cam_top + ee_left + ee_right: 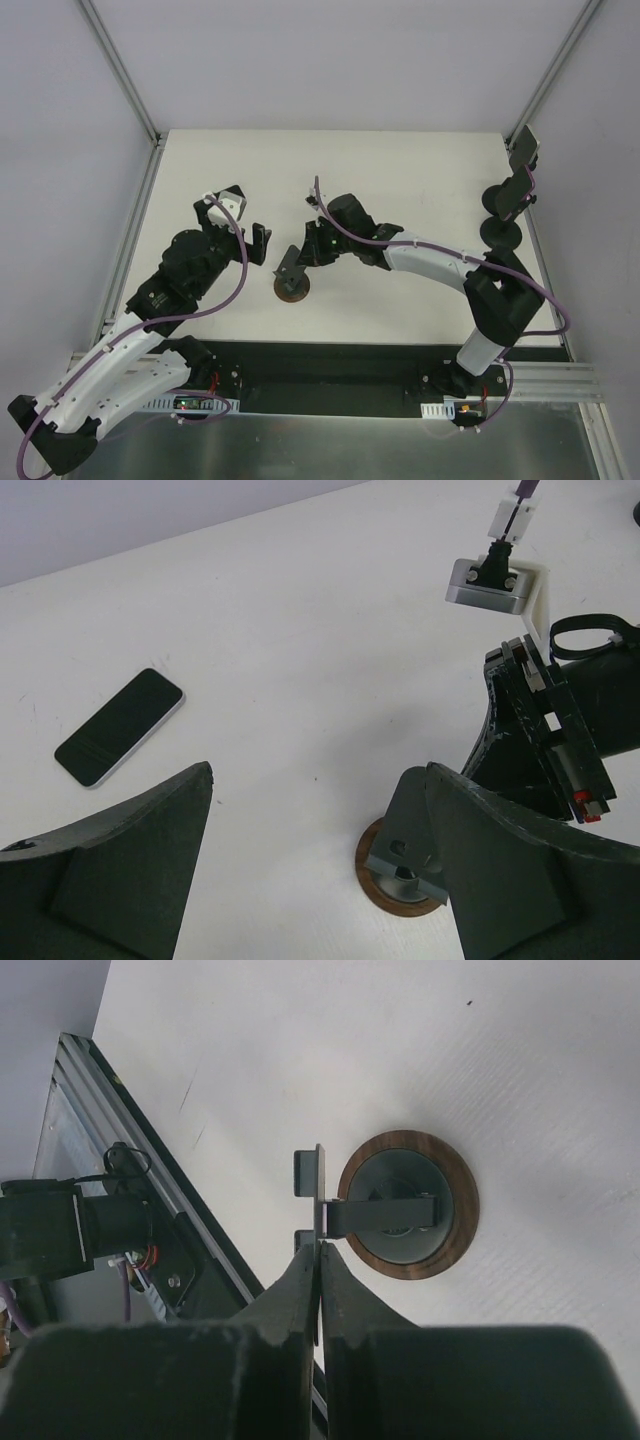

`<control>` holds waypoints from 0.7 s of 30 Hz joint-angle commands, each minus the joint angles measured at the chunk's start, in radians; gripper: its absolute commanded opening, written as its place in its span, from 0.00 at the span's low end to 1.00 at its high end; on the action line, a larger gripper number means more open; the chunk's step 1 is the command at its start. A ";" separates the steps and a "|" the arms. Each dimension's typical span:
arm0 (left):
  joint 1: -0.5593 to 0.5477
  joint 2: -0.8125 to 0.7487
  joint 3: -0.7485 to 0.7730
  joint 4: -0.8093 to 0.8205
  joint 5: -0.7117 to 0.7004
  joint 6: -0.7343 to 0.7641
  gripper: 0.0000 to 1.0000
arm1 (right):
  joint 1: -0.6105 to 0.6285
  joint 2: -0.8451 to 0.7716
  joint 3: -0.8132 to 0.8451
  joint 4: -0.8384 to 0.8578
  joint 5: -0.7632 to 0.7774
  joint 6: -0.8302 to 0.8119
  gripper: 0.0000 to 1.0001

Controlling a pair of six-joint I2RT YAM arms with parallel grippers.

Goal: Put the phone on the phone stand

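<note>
On the worktop the phone is seen flat; the stand is pinched by the right tool, the left tool held wide.

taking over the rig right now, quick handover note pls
The left hand is open and empty above the table.
The right hand is shut on the thin upright plate of the phone stand, whose round base sits on the table.
The phone lies flat on the table, clear of both hands.
Done: the stand is gripped, nothing more.
Left: pick up the phone, probably with the free left hand, and set it on the stand.
</note>
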 commanded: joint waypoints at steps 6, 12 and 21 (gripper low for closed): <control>0.010 0.025 -0.001 0.045 0.010 0.002 0.85 | -0.080 -0.162 -0.129 0.050 -0.054 -0.030 0.01; 0.011 0.036 0.006 0.044 0.038 -0.004 0.85 | -0.233 -0.473 -0.285 -0.176 0.100 -0.105 0.01; 0.013 0.033 0.010 0.042 0.092 -0.009 0.84 | -0.664 -0.938 -0.297 -0.601 0.223 -0.492 0.00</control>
